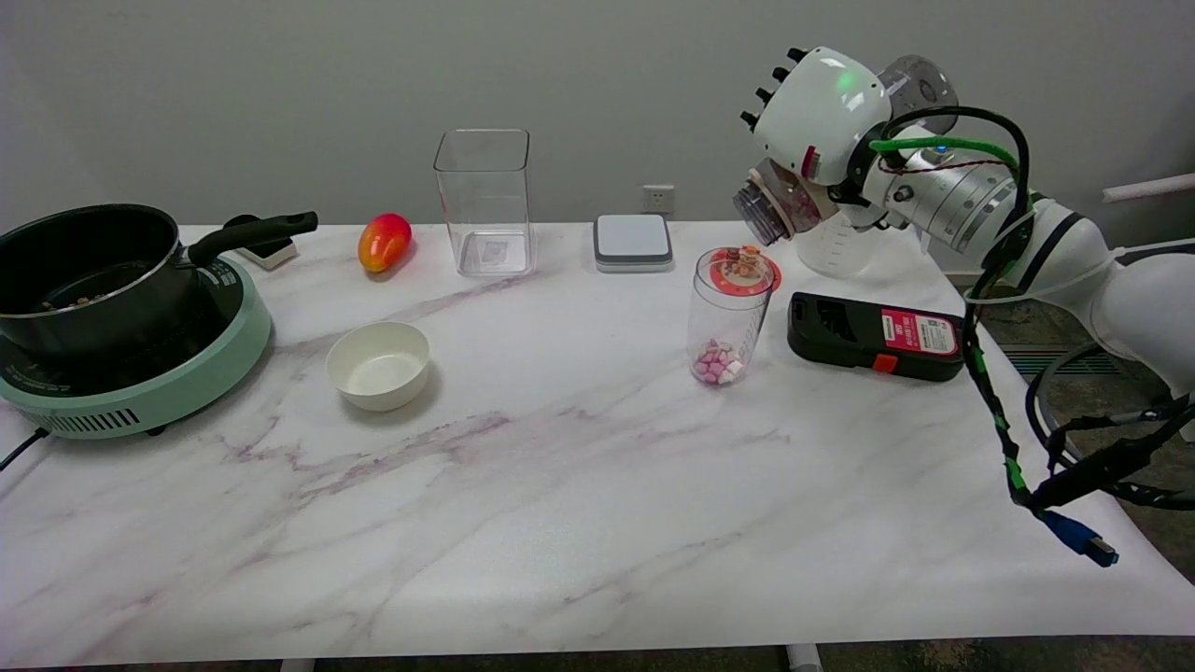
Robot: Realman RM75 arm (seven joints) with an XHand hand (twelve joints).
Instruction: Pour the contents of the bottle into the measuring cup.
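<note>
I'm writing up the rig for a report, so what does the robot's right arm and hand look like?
The right arm has glossy white shells with a silver metal wrist section. The right hand is white-backed with black fingertips, a green light and a small red mark. Black cables, one wrapped in green, loop off the wrist and hang down to a blue plug.

White counter [560,523] veined in faint purple-grey. Far left: black pot [84,266] on a mint-green cooker [140,392]. Red-orange mango [384,242]; cream bowl [378,365]; clear bottle [726,322] holding pink and white pieces; black device [873,338], red label, right.
</note>
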